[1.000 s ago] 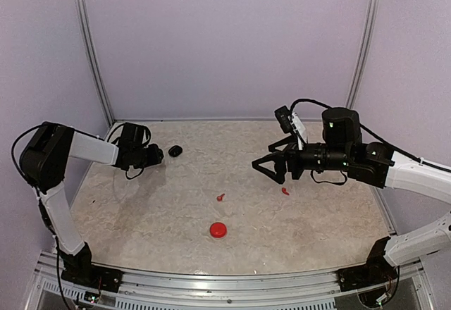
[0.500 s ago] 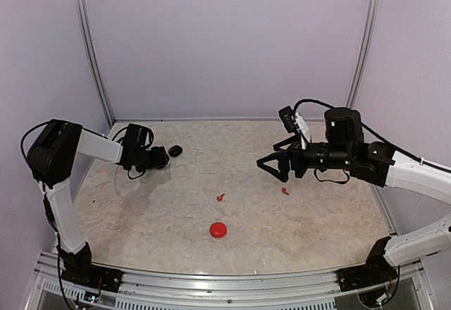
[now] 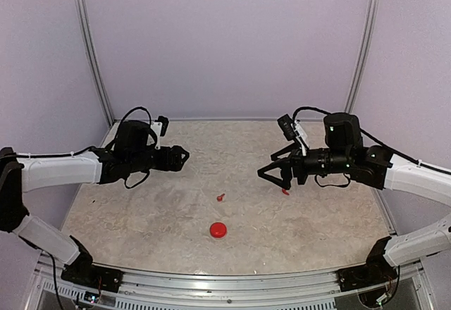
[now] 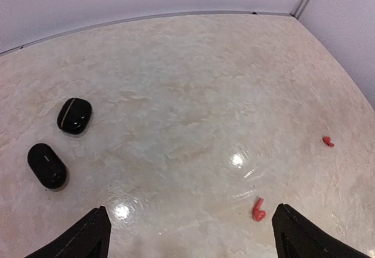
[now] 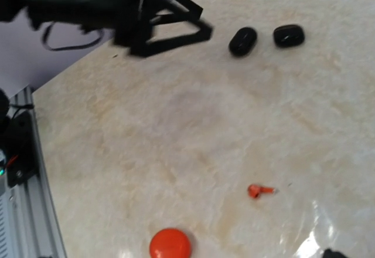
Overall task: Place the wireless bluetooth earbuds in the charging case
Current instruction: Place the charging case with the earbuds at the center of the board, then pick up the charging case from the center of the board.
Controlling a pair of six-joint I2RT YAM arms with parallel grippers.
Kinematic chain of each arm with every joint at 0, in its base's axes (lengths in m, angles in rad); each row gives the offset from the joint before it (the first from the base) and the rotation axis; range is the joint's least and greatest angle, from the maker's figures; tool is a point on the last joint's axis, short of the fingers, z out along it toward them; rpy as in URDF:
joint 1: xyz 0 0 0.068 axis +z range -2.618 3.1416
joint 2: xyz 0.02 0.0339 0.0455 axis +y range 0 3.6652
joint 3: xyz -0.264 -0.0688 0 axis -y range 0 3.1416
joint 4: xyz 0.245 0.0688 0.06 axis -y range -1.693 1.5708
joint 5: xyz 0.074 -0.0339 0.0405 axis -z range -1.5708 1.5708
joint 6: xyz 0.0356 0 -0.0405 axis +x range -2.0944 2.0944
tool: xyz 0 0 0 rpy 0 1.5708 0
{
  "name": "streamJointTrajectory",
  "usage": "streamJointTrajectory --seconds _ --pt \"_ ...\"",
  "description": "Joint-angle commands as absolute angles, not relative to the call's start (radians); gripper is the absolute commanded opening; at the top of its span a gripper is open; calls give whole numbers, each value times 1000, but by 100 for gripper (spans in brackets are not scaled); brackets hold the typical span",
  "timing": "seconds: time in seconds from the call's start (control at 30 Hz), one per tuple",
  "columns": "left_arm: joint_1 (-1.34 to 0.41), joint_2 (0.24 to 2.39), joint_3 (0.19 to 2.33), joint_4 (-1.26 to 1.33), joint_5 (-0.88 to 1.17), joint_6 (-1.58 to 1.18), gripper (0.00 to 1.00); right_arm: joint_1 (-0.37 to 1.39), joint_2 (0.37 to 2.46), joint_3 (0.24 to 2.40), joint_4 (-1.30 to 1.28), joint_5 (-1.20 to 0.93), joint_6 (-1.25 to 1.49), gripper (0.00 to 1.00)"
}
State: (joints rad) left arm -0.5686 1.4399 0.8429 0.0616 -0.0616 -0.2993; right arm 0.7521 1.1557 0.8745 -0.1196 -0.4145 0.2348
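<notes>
Left gripper [image 3: 180, 157]: fingers spread wide, nothing between them, touching nothing, held above the table [image 3: 141, 211]. Right gripper [image 3: 273, 175]: also spread and empty.

First red earbud [image 3: 220, 198] lies loose at 5 o'clock from my left fingertips. Second red earbud [image 3: 285, 191] sits near my right fingertips, at their 5 o'clock. Red case [image 3: 218, 230] is at 6 o'clock from the first earbud.

Left wrist view: far black case [image 4: 74, 115] and near black case [image 4: 48, 165] at about 10 o'clock, just beside each other.
</notes>
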Motion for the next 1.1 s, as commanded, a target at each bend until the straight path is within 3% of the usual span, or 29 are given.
streamJointTrajectory --seconds 0.0,0.3,0.8,1.07 --pt "-737 1330 746 58 -20 -137 95 736 1123 836 -60 -519 234 100" --pt "-1033 1290 650 79 191 79 89 734 1084 825 -58 -687 167 100" --pt "-1023 1625 895 -194 241 334 83 733 985 769 -62 -737 150 100" --pt "-1006 1710 918 -180 258 395 78 734 972 778 -88 -760 121 100"
